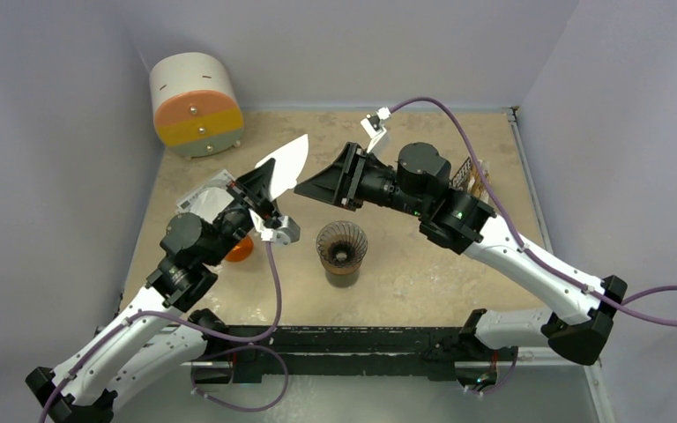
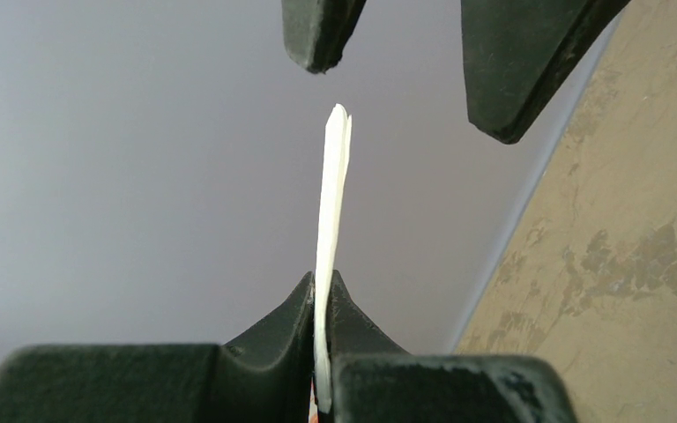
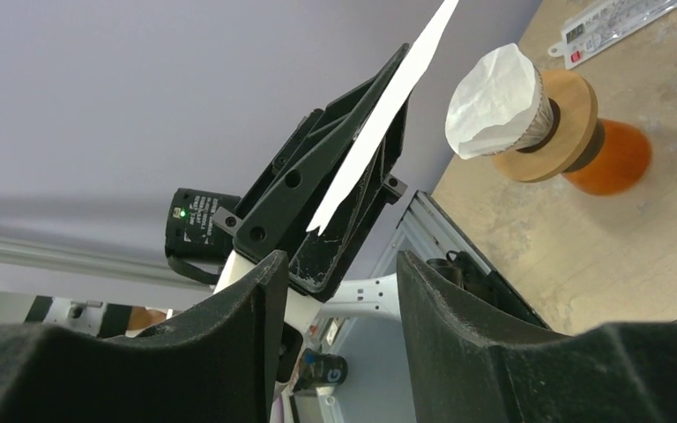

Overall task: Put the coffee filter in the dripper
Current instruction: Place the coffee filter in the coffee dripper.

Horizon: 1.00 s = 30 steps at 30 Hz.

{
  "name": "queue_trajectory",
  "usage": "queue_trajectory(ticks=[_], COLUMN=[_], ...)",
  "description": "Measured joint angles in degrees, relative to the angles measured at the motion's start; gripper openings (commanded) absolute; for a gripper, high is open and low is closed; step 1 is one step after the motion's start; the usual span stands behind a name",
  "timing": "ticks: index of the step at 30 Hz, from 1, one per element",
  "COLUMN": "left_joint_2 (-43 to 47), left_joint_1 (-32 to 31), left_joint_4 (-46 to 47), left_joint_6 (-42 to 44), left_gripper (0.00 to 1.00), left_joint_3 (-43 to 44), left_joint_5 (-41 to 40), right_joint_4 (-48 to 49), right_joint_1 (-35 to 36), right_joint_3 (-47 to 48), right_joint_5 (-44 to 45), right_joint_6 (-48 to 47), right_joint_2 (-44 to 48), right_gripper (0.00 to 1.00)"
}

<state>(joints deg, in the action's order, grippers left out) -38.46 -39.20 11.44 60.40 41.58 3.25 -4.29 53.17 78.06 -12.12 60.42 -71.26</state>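
My left gripper (image 1: 271, 187) is shut on the lower edge of a flat white coffee filter (image 1: 286, 162) and holds it up in the air. The left wrist view shows the filter edge-on (image 2: 331, 203) between the closed fingertips (image 2: 345, 310). My right gripper (image 1: 303, 188) is open and empty, with its tips just right of the filter and apart from it. In the right wrist view the filter (image 3: 379, 123) stands beyond my open right gripper (image 3: 339, 264). The dark ribbed dripper (image 1: 342, 243) sits on a cup mid-table, below and to the right of both grippers.
An orange carafe with a wooden collar and a crumpled white filter (image 3: 529, 115) stands by the left arm (image 1: 240, 250). A white, orange and yellow drum (image 1: 196, 104) is at the back left. A flat packet (image 1: 201, 196) lies left. A brown rack (image 1: 474, 176) is behind the right arm.
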Motion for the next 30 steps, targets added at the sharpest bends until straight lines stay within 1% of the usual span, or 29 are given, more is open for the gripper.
queue_trajectory(ticks=[9, 20, 30], left_joint_2=[1.03, 1.11, 1.29], left_joint_1=[0.00, 0.00, 0.00], left_joint_4=[0.09, 0.09, 0.09], left_joint_6=[-0.37, -0.39, -1.29], left_gripper=[0.00, 0.00, 0.00], left_joint_3=[-0.13, -0.13, -0.13], left_joint_5=[-1.03, -1.01, -0.98], right_joint_4=[0.81, 1.62, 1.66], right_joint_1=[0.20, 0.59, 0.83], right_joint_3=[0.02, 1.05, 1.09], right_joint_5=[2.08, 2.16, 2.27], right_joint_6=[0.42, 1.27, 1.70], right_joint_2=[0.00, -1.68, -1.88], right_gripper=[0.51, 0.50, 0.47])
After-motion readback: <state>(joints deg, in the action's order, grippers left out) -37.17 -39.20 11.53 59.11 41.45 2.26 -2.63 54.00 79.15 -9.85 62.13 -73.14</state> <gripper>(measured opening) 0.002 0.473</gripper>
